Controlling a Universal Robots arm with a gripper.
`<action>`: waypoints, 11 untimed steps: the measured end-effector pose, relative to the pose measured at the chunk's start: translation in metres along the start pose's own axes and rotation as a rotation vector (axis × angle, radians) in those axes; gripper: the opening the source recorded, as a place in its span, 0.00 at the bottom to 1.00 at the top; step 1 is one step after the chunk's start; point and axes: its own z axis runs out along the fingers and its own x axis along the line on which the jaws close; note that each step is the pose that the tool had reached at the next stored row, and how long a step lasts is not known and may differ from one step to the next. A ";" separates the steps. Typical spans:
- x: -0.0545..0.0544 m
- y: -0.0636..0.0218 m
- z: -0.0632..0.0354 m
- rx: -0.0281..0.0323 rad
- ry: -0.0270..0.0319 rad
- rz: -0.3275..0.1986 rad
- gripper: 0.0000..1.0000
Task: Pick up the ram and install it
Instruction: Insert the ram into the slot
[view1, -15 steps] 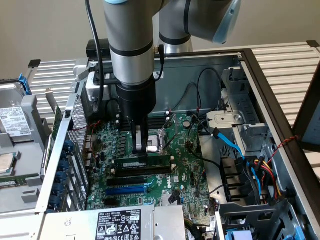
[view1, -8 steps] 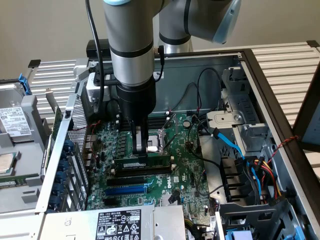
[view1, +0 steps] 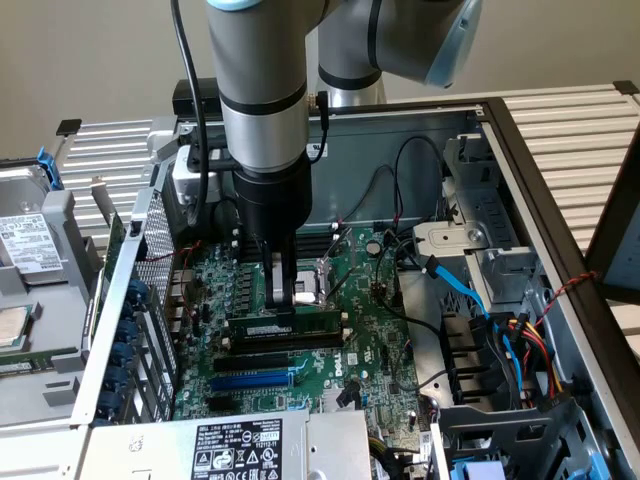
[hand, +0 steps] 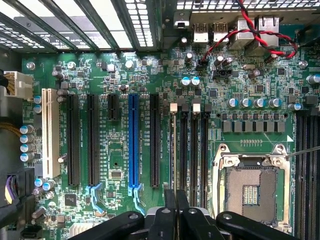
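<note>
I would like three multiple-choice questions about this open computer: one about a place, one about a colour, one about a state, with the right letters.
1. Where is the ram?
A. outside the case
B. on the power supply
C. at the black memory slots beside the CPU socket

2. What colour is the long expansion slot among the black ones?
A. red
B. blue
C. yellow

3. How is the pincer?
A. shut on the ram
B. wide open
C. shut on a cable

Answers: 1 C, the stick stands on edge there under the pincer; 2 B, it looks plainly blue; 3 A, it pinches the ram's upper edge.
</note>
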 end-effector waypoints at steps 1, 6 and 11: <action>0.000 0.0000 0.0000 0.0000 -0.0001 0.000 0.12; 0.000 0.0000 0.0019 0.0000 0.0001 0.000 0.12; 0.000 -0.0001 0.0024 -0.0006 0.0001 0.000 0.12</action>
